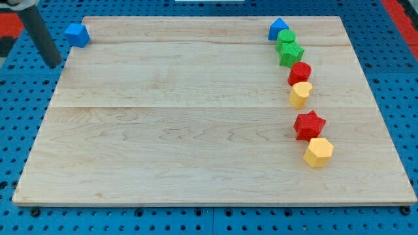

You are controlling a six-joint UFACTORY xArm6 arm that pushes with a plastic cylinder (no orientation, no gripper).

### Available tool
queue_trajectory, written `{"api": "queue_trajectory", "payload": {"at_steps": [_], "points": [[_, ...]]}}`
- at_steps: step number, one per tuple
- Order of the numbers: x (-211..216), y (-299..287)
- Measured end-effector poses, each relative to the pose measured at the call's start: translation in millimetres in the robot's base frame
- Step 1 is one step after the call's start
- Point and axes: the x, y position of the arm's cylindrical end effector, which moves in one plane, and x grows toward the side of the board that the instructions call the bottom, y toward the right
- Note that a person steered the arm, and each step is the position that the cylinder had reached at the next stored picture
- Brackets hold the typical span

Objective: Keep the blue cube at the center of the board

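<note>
The blue cube (pixel 77 34) sits at the board's top left corner, far from the middle of the wooden board (pixel 183 130). My tip (pixel 56 65) is just off the board's left edge, a little below and to the left of the blue cube, not touching it. The dark rod rises from the tip toward the view's top left.
A column of blocks runs down the view's right side: a blue pointed block (pixel 279 29), a green block (pixel 285 39), a green star (pixel 292 54), a red block (pixel 300 72), a yellow heart (pixel 300 94), a red star (pixel 309 125) and a yellow hexagon (pixel 318 152). Blue pegboard (pixel 19 117) surrounds the board.
</note>
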Motion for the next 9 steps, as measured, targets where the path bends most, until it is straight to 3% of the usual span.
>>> {"api": "queue_trajectory", "payload": {"at_steps": [1, 2, 3, 4, 6, 8, 9], "points": [[-94.0, 2.0], [-113.9, 3.2], [-97.7, 15.4], [-48.4, 62.8], [-102.4, 60.9], [-8.0, 160.2], [-16.6, 123.2]]}}
